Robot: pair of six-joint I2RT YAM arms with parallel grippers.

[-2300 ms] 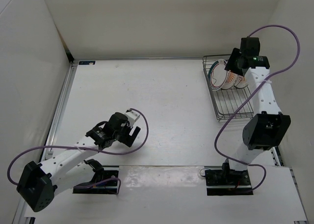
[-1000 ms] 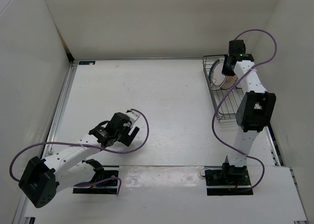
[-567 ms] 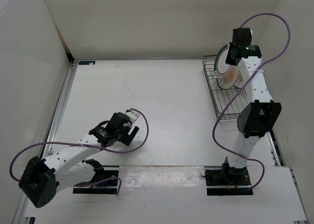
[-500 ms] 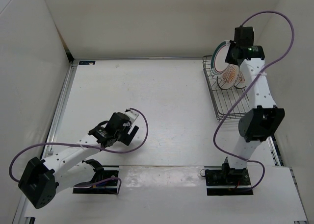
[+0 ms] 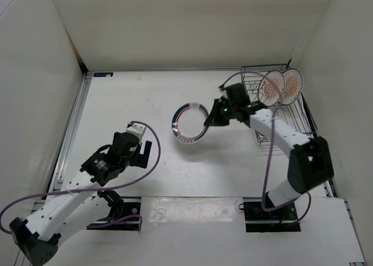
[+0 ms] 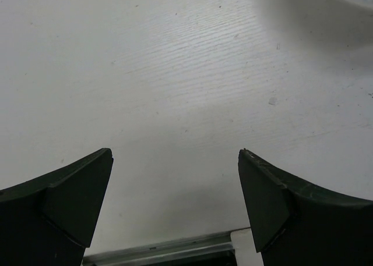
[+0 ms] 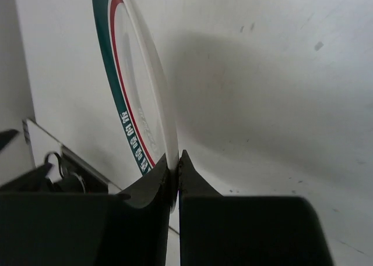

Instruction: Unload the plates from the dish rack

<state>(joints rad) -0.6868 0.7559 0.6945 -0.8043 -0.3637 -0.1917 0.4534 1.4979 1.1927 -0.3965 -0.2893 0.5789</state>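
My right gripper (image 5: 211, 118) is shut on the rim of the green-rimmed plate (image 5: 189, 123), holding it tilted above the middle of the table. In the right wrist view the plate (image 7: 137, 85) stands on edge, its rim pinched at the gripper (image 7: 175, 161). Two plates with an orange sunburst (image 5: 271, 87) (image 5: 291, 84) stand upright in the dark wire dish rack (image 5: 296, 112) at the back right. My left gripper (image 5: 138, 152) is open over bare table at the front left, with nothing between its fingers (image 6: 70, 196).
White walls enclose the table on the left, back and right. A metal rail (image 5: 71, 135) runs along the left edge. Purple cables (image 5: 269, 161) loop beside both arms.
My right arm has swung from above the rack out to the left, carrying the green-rimmed plate over the table's middle. The left arm has risen and shifted a little to the left.
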